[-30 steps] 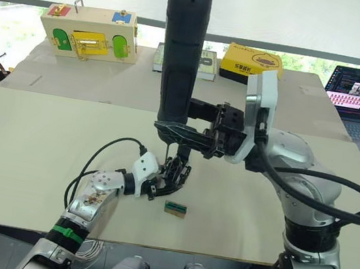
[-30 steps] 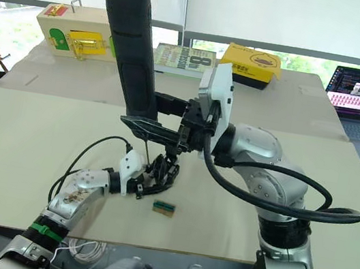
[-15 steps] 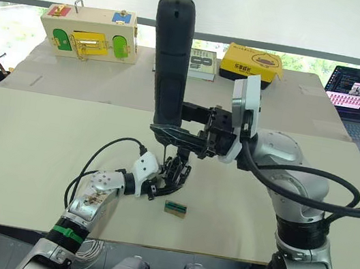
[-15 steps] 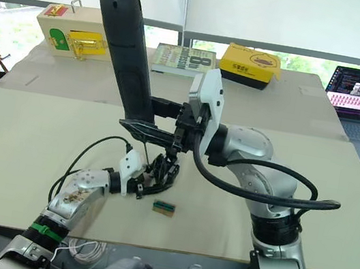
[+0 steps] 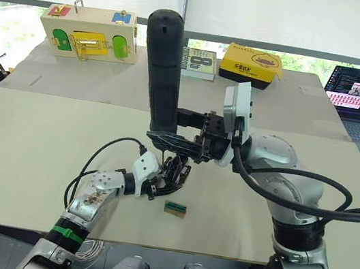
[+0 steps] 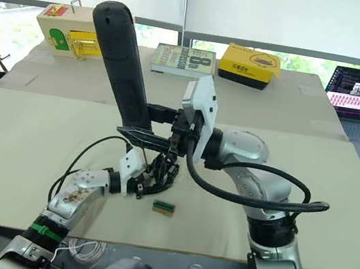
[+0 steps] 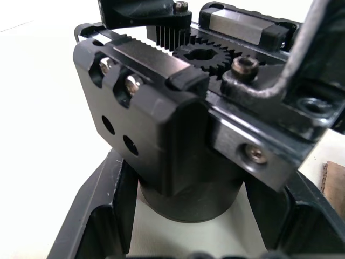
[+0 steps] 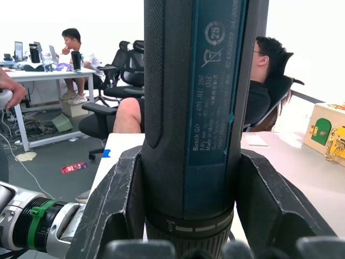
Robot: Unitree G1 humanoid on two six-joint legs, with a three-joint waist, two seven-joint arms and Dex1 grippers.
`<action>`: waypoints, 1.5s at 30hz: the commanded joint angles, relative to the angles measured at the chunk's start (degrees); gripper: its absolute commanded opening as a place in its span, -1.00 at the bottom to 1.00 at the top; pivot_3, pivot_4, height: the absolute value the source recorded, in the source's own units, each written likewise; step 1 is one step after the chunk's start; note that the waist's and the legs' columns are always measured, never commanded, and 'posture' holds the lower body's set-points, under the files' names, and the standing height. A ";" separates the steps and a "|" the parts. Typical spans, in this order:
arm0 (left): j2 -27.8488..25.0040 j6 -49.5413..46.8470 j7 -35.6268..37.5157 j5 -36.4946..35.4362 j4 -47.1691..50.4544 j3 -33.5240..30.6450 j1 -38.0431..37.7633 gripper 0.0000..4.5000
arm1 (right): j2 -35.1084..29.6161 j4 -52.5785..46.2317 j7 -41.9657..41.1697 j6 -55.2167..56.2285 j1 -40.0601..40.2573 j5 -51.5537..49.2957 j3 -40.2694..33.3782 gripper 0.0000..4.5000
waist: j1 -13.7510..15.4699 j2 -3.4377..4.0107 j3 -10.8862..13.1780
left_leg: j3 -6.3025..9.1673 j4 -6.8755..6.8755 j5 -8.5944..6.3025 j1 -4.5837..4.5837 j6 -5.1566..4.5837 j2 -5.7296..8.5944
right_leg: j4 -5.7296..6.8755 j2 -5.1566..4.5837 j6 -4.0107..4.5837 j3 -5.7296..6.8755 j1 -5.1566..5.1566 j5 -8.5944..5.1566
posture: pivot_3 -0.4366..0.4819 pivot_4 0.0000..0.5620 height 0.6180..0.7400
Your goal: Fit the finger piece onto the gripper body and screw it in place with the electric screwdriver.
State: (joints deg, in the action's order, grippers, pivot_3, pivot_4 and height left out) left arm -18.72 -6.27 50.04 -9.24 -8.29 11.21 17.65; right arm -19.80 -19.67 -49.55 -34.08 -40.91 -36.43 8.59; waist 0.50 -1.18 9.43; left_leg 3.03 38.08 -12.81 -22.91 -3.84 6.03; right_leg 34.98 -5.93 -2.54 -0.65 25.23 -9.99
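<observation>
Well back from the desk's front edge, left hand (image 5: 162, 181) pinches the gripper body (image 5: 175, 174). Right hand (image 5: 178, 139) clamps the electric screwdriver (image 5: 163, 69) upright, directly above it.

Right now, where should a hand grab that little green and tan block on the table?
Come straight down on the green and tan block and pinch its two long sides. It lies flat and low on the table, clear of the left hand, so a side approach looks awkward.
</observation>
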 commanded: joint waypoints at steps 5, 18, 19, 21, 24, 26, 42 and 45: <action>-0.25 -1.94 0.08 0.28 -0.65 0.98 -1.67 0.03 | 0.60 -1.54 -0.74 2.58 -0.15 0.62 -0.65 -0.13 | -0.04 0.00 0.00 | 0.00 0.00 0.00 0.00 0.00 0.00 | -0.01 0.00 0.00 0.00 0.00 0.00 | -0.05 -0.47 1.00; -0.40 -1.79 0.32 0.22 -0.72 0.96 -1.94 0.03 | 1.16 -1.32 -1.12 2.76 0.20 2.02 -0.34 -0.13 | -0.19 0.00 0.00 | 0.00 0.00 0.00 0.00 0.00 -0.01 | 0.00 0.02 0.00 0.00 0.00 0.00 | -0.05 -0.47 1.00; -0.42 -1.82 0.34 0.21 -0.69 0.96 -1.95 0.03 | 1.17 -1.29 -1.13 2.79 0.24 2.13 -0.31 -0.13 | -0.20 0.00 0.00 | 0.00 0.00 0.00 0.00 0.01 -0.01 | 0.00 0.02 0.00 0.00 0.00 0.00 | -0.05 -0.47 1.00; -0.47 -1.87 0.38 0.18 -0.57 0.94 -2.01 0.03 | 1.17 -1.17 -1.01 2.84 0.29 2.54 -0.24 -0.13 | -0.21 0.00 0.00 | 0.00 0.00 0.00 0.00 0.01 -0.01 | 0.00 0.02 0.00 0.00 0.00 0.00 | -0.05 -0.47 1.00; -0.49 -1.99 0.39 0.16 -0.37 0.98 -2.11 0.03 | 1.24 -1.00 -0.93 2.88 0.29 2.86 -0.20 -0.13 | -0.26 0.00 0.00 | 0.00 0.00 0.00 0.00 0.01 -0.01 | 0.00 0.02 0.00 0.00 0.00 0.00 | -0.05 -0.47 1.00; -0.51 -2.09 0.39 0.16 -0.25 1.00 -2.16 0.03 | 1.28 -0.83 -0.91 2.92 0.30 3.11 -0.17 -0.13 | -0.30 0.00 0.00 | 0.00 0.00 0.00 0.00 0.01 -0.01 | 0.00 0.02 0.00 -0.01 0.01 0.00 | -0.05 -0.47 1.00; -0.39 -2.52 0.15 0.18 0.22 1.06 -2.39 0.03 | 1.08 -0.47 -1.07 3.39 0.89 3.60 -0.20 -0.13 | -0.45 0.00 0.00 | 0.00 0.00 -0.01 0.00 0.01 -0.01 | -0.01 0.02 0.00 0.00 0.00 0.00 | -0.05 -0.47 1.00; -0.37 -2.57 0.08 0.17 0.29 1.07 -2.47 0.03 | 1.08 -0.34 -1.06 3.68 1.01 3.64 -0.03 -0.13 | -0.48 0.00 0.00 | 0.00 0.00 -0.01 0.00 0.01 0.00 | -0.01 0.02 0.00 0.00 0.00 0.00 | -0.05 -0.47 1.00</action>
State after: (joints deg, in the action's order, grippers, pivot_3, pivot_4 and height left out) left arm -18.74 -6.58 49.83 -9.24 -7.47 11.18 16.84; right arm -19.03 -18.58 -50.57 -32.71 -39.44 -32.65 9.51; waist 0.02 -1.18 9.43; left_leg 3.03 38.08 -12.82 -22.91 -3.83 6.02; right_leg 34.98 -5.91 -2.54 -0.65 25.23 -9.99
